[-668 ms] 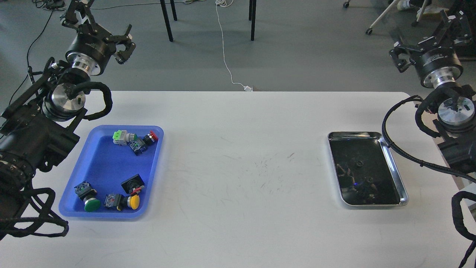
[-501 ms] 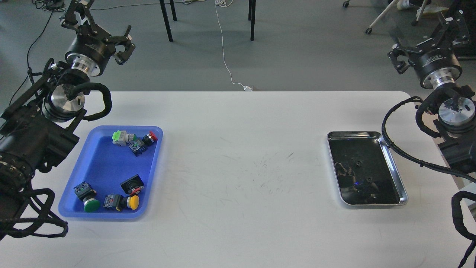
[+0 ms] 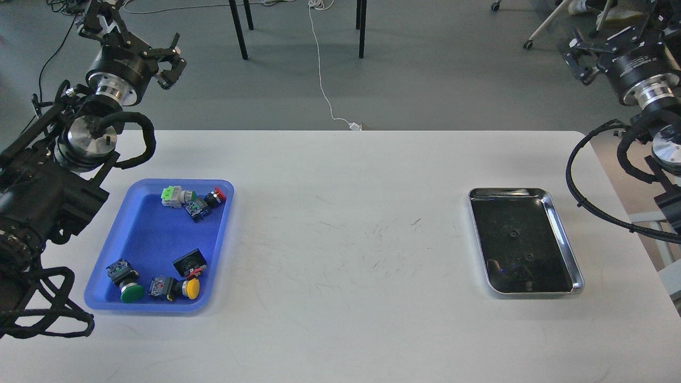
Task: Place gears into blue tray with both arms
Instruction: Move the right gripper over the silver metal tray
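Bright even overhead light, soft shadows, sharp focus, glare on the steel tray [image 3: 564, 234] rim

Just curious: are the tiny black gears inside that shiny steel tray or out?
Inside: both tiny black gears lie on the shiny steel tray's dark bottom.

Two gears [image 3: 514, 233] [image 3: 528, 257] lying apart in steel tray [image 3: 564, 244], right side of white table [image 3: 340, 255]. Blue tray [image 3: 143, 234] at left, holding push-button switches [image 3: 183, 198]. Left gripper [image 3: 130, 32] raised beyond table's far-left corner, fingers spread. Right gripper [image 3: 612, 37] high at far right, state unclear.
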